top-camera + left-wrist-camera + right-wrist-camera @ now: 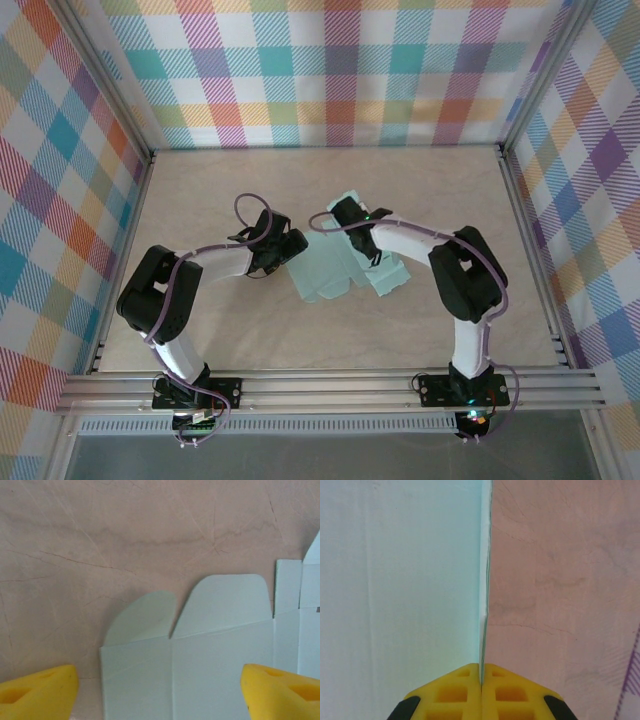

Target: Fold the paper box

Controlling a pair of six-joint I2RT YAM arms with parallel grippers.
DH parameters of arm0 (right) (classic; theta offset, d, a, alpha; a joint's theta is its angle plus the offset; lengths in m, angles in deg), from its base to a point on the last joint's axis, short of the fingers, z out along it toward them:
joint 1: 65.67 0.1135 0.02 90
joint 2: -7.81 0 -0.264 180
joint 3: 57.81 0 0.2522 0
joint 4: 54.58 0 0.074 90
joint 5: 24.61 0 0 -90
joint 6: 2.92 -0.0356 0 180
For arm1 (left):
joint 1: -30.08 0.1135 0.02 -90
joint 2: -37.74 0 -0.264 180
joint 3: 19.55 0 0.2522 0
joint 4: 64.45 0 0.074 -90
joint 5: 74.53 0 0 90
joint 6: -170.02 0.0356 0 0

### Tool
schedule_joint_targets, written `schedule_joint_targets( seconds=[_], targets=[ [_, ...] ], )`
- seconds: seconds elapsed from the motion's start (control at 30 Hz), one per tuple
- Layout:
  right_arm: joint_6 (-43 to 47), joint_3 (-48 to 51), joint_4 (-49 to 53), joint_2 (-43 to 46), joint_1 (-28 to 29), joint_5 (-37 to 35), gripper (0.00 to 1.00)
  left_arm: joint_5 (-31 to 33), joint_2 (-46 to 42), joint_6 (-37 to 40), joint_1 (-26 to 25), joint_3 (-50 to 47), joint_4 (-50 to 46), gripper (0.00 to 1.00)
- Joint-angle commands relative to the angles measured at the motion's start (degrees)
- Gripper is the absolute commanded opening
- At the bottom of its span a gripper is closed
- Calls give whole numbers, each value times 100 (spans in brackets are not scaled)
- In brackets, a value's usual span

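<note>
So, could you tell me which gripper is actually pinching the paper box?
The right gripper, shut on the edge of the paper box; the left gripper hangs open over it.

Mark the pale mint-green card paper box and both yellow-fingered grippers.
pale mint-green card paper box (pixel 322 272), top view, flat left panel.
left gripper (pixel 159 682), left wrist view, midway between open fingertips.
right gripper (pixel 482 671), right wrist view, shut fingertips on card edge.

White-and-black left arm (pixel 182 350) and right arm (pixel 468 345), looped purple cables (pixel 240 205), right gripper (pixel 481 670) of yellow, hollow-celled fingers (pixel 452 695).
</note>
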Motion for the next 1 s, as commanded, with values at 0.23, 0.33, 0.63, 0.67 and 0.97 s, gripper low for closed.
schedule_joint_targets(
  seconds=[0.23,0.33,0.63,0.67,0.97],
  targets=[
    [-344,228,-230,173,-108,1108,0,-67,27,25,28,68,65,84],
    [-439,221,-265,402,-240,1947,8,-67,7,62,15,85,42,85],
    [-685,270,-407,985,-993,3868,49,48,-5,273,-29,226,-150,85],
    [-718,288,-427,1039,-1121,4028,50,48,0,277,-29,227,-152,85],
    [-477,295,-423,886,-1864,4565,46,107,10,397,-56,347,-351,86]
  ],
)
